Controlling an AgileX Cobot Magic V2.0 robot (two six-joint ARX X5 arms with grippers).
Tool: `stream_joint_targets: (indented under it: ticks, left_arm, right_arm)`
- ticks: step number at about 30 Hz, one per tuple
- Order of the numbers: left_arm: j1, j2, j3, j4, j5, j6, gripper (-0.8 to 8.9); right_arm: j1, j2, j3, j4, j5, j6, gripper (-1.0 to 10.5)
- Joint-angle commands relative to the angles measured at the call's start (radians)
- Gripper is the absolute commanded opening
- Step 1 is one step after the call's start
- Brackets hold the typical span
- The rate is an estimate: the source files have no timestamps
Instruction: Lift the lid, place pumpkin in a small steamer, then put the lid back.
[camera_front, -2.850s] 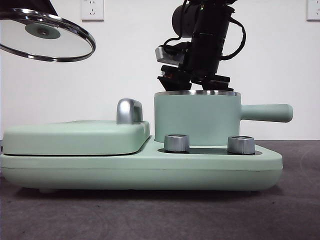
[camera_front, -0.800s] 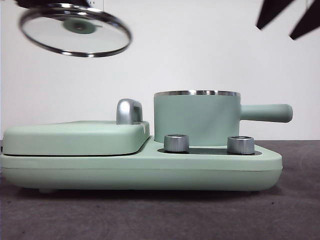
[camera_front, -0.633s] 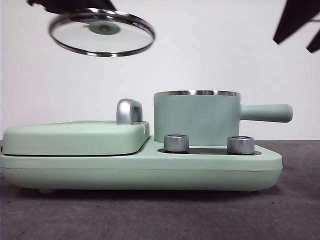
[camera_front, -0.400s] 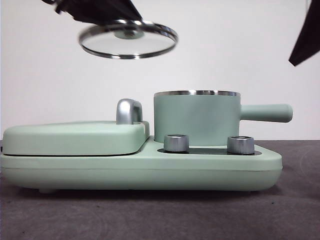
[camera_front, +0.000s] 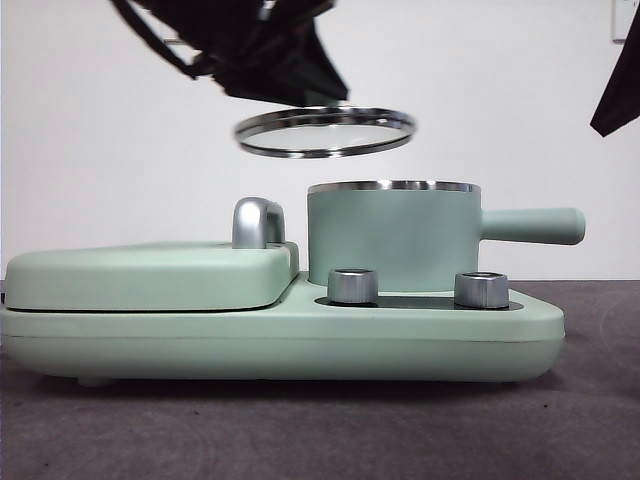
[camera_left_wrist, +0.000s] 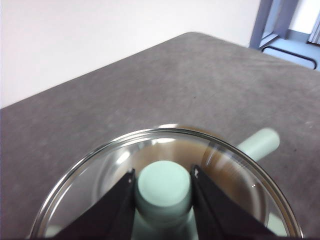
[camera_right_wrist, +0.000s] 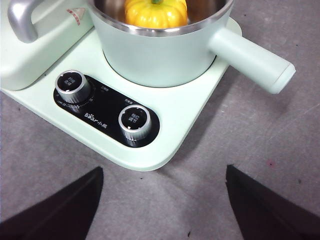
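Glass lid (camera_front: 325, 131): held nearly level, slightly tilted, in the air above and partly left of the small steamer (camera_front: 392, 235); left gripper (camera_left_wrist: 163, 185) jaws clamped on its mint-green knob (camera_left_wrist: 163, 183). Steamer: upright on the mint-green cooker base (camera_front: 280, 340), its long handle (camera_front: 530, 225) pointing horizontally right. Pumpkin (camera_right_wrist: 156, 12): inside the steamer, upright. Right gripper (camera_right_wrist: 162, 200): jaws spread wide, raised over the grey table (camera_right_wrist: 200, 200) in front of the base. Two chrome dials (camera_right_wrist: 135, 121) in front of the steamer; hinged griddle cover (camera_front: 150, 275) at left. White wall behind.

White "Bear" brand lettering on black oval control panel (camera_right_wrist: 106, 111), between its two chrome dials; other markings illegible.
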Motion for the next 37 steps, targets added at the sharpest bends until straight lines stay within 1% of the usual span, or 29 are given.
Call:
stream_joint_targets:
  ticks: [1, 5, 11, 16, 20, 26, 37]
  left_arm:
    - [-0.021, 0.058, 0.079, 0.039, 0.0, 0.015, 0.15]
    - [-0.037, 0.134, 0.159, 0.036, 0.0, 0.045, 0.15]
    - [-0.045, 0.222, 0.238, 0.038, 0.0, 0.06, 0.15]
    - [-0.044, 0.238, 0.242, 0.039, 0.0, 0.063, 0.15]
    - [-0.044, 0.238, 0.241, 0.04, 0.0, 0.087, 0.15]
    - [-0.047, 0.238, 0.241, 0.041, 0.006, 0.087, 0.16]
    - [-0.065, 0.238, 0.201, 0.152, 0.012, 0.086, 0.16]
  right_arm:
    - [0.007, 0.006, 0.005, 0.007, 0.002, 0.005, 3.8]
    - [0.007, 0.006, 0.005, 0.006, 0.002, 0.004, 3.8]
    - [0.007, 0.006, 0.005, 0.007, 0.002, 0.002, 3.8]
    - [0.007, 0.006, 0.005, 0.007, 0.002, 0.0, 3.8]
    - [0.007, 0.006, 0.005, 0.007, 0.002, 0.0, 3.8]
    - [0.007, 0.006, 0.005, 0.007, 0.002, 0.0, 3.8]
    - [0.007, 0.006, 0.005, -0.019, 0.007, 0.001, 3.8]
